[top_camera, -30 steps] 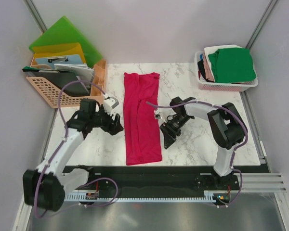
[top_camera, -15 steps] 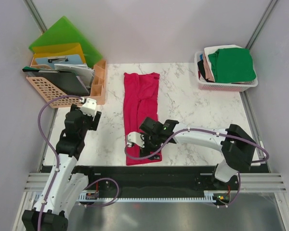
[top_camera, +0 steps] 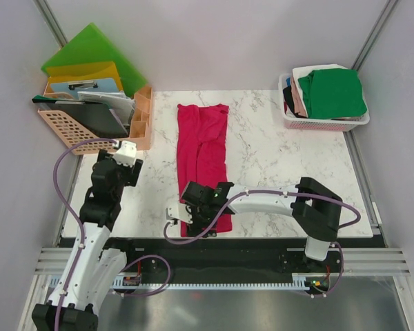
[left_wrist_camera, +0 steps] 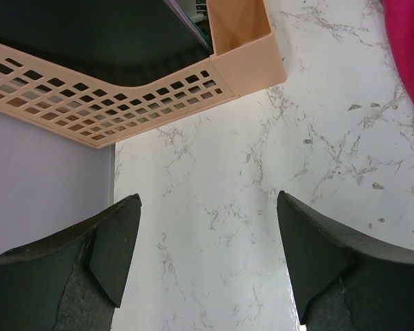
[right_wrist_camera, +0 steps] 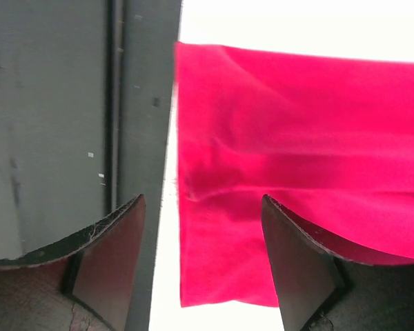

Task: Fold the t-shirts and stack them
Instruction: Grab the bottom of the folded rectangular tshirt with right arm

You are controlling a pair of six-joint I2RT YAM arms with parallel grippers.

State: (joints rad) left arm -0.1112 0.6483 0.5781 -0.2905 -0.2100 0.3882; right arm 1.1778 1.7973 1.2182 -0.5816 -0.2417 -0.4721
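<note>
where organizer (left_wrist_camera: 243, 43) ends, left pincer (left_wrist_camera: 207, 265) gapes

left arm (top_camera: 96, 207) bent, upright | left gripper (left_wrist_camera: 208, 238) jaws wide, empty | right arm (top_camera: 262, 201) stretched leftward, low | right gripper (right_wrist_camera: 203, 241) jaws apart, empty

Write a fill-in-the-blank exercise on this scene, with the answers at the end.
The ____ tool hovers over the near end of the crimson-pink t-shirt. The left tool hangs with its jaws ____ over the table. The green t-shirt lies uppermost in the basket at the far ____ corner.
Missing words: right; open; right.
</note>
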